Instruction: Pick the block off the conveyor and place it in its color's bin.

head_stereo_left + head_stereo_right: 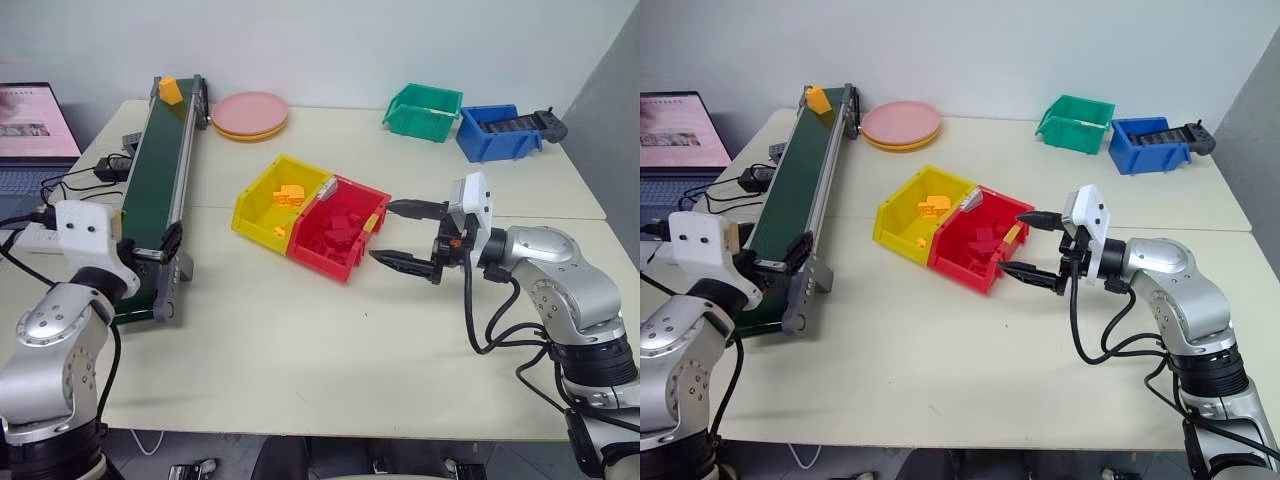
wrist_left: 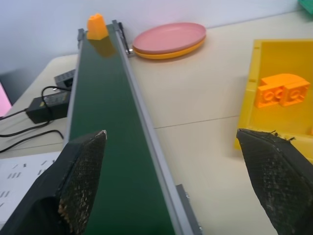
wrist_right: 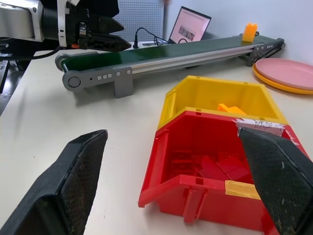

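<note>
block: the small orange-yellow block (image 1: pixel 170 90) stands upright on the belt at the far end of the conveyor (image 1: pixel 160 190), near the table's far left corner.
conveyor: its dark green belt runs lengthwise from that far end toward the table's near left edge; no other piece lies on the belt.
left gripper: the left gripper (image 1: pixel 150 243) sits at the near end of the belt, fingers spread wide and holding nothing, pointing along the belt.
key relation: the block lies straight ahead of the left fingers, the whole belt's length away, on the line of the conveyor's long axis; the left arm is much the nearer one.
right gripper: the right gripper (image 1: pixel 408 235) hovers just beside the red bin (image 1: pixel 340 235), fingers wide apart and empty, well apart from the block.
bin: the yellow bin (image 1: pixel 275 200), joined to the red one, stands mid-table between conveyor and right gripper, with orange-yellow pieces already inside.
judgement: pick not yet begun; the left arm likely takes the block as it reaches the near end.
</note>
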Available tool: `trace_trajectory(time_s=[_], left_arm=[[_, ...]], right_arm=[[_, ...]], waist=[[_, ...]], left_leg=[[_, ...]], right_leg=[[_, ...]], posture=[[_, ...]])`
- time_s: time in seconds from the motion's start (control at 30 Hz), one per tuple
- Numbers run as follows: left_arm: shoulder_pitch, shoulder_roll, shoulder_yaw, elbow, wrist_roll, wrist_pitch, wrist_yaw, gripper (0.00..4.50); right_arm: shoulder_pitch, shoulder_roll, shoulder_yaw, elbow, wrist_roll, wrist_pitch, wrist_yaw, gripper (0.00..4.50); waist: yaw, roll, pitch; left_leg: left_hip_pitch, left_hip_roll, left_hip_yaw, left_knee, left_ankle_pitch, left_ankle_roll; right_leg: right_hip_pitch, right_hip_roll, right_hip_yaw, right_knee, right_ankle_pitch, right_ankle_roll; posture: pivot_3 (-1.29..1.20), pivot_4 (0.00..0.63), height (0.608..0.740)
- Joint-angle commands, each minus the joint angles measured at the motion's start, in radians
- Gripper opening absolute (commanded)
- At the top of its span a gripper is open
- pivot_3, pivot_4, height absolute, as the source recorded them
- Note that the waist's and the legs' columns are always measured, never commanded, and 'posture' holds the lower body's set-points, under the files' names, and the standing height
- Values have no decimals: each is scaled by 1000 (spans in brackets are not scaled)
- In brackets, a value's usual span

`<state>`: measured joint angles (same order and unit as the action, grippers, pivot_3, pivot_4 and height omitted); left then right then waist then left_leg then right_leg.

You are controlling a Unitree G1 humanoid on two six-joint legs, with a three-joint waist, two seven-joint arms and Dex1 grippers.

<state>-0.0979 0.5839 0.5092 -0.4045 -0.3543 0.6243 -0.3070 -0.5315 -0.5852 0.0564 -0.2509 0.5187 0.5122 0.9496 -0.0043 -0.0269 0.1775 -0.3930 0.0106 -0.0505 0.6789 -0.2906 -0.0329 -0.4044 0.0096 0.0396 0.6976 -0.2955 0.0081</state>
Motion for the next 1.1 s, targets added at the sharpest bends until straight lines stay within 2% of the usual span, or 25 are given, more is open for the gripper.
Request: trace_trajectory(time_s=[0.03,0.27,0.43,0.57,0.7,1.1], left_arm=[[12,-5,54,-58,10,-31,34,4446],[-7,15,56,-51,90,22,145,4446],[6,33,32,-71,69,60,105,4446],[13,-13,54,-92,45,20,105,4446],[31,-14,40,-81,61,22,100,4446],[-13,-18,21,-46,49,32,99,4446]], right_arm=[[-36,-6,-19,-34,19,0,8,4500],[-90,-4,-4,-10,24,12,25,4500],[-110,-9,-1,0,28,19,46,4500],[-125,-24,-5,19,11,-4,80,4500],[-122,-28,-10,20,13,0,84,4500],[-121,-39,-18,3,15,12,69,4500]], waist=[[0,0,0],[0,0,0],[0,0,0],[0,0,0],[0,0,0],[0,0,0]], left_leg=[[0,0,0,0,0,0],[0,0,0,0,0,0],[0,0,0,0,0,0],[0,0,0,0,0,0],[0,0,0,0,0,0],[0,0,0,0,0,0]], right_leg=[[0,0,0,0,0,0],[0,0,-1,0,0,0],[0,0,0,0,0,0],[0,0,0,0,0,0],[0,0,0,0,0,0],[0,0,-1,0,0,0]], posture=[[0,150,740],[0,150,740],[0,150,740],[0,150,740],[0,150,740],[0,150,740]])
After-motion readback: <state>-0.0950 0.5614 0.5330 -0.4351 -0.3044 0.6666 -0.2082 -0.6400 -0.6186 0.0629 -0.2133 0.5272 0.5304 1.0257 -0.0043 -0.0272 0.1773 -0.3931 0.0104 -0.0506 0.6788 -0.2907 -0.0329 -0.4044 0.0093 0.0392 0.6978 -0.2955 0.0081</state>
